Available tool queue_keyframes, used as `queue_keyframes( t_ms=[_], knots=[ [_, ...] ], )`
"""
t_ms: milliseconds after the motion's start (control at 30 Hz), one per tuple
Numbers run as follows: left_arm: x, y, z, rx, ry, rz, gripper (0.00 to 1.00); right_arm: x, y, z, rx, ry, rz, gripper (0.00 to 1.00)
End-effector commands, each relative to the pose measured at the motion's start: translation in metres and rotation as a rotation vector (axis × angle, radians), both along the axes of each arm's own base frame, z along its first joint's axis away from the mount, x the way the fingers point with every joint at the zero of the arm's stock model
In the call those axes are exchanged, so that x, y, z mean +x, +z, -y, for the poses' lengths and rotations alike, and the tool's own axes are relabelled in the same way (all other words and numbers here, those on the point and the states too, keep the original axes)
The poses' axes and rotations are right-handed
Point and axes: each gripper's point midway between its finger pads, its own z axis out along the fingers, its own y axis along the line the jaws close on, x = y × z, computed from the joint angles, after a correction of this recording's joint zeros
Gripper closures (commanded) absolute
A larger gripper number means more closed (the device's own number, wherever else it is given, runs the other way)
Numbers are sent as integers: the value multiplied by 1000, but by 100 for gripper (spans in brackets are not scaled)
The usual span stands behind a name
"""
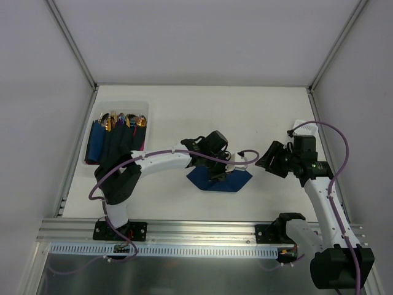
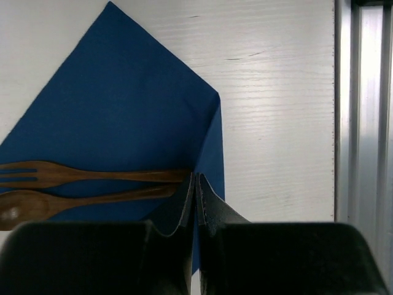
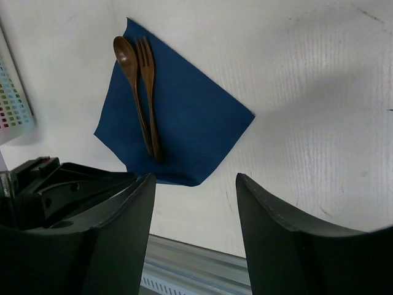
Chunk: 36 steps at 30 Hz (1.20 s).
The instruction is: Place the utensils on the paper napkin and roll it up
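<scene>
Currently logged: paper napkin (image 2: pixel 116 110) on the desk (image 2: pixel 276 92), fork (image 2: pixel 92 175) and spoon (image 2: pixel 80 200) side by side on it; my left tool (image 2: pixel 195 184) pinched shut on its lifted edge, I judge to begin the roll; right tool (image 3: pixel 195 181) wide, standing clear.

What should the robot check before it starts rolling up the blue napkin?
1. Slim bronze-brown fork and matching spoon both lie on the dark navy blue paper napkin: ok.
2. Fork and spoon lie side by side, handles the same way: ok.
3. Left gripper is shut on the napkin's lifted edge: ok.
4. Right gripper is open and off to the side of the napkin: ok.
5. How many paper layers the left gripper pinches: cannot tell.
</scene>
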Motion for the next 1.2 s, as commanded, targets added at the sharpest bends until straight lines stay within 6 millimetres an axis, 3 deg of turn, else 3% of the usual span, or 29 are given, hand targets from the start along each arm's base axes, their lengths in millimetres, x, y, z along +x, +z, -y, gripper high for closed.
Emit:
queue_keyframes(
  t_ms=[0, 333, 500, 733, 1167],
  knots=[
    [15, 9, 6, -32, -34, 15, 100, 2, 0, -5, 23, 30, 18, 42],
    [55, -2, 6, -33, -12, 40, 100, -7, -8, -14, 81, 46, -6, 47],
    [72, -6, 4, -31, 17, 41, 100, -14, -16, -25, 159, 62, -29, 57],
    [84, -10, 5, -31, 29, 44, 100, -11, -32, -48, 332, 67, -48, 67],
    [93, -28, 2, -6, 49, 13, 100, 4, -47, -82, 384, 101, -72, 68]
  ],
)
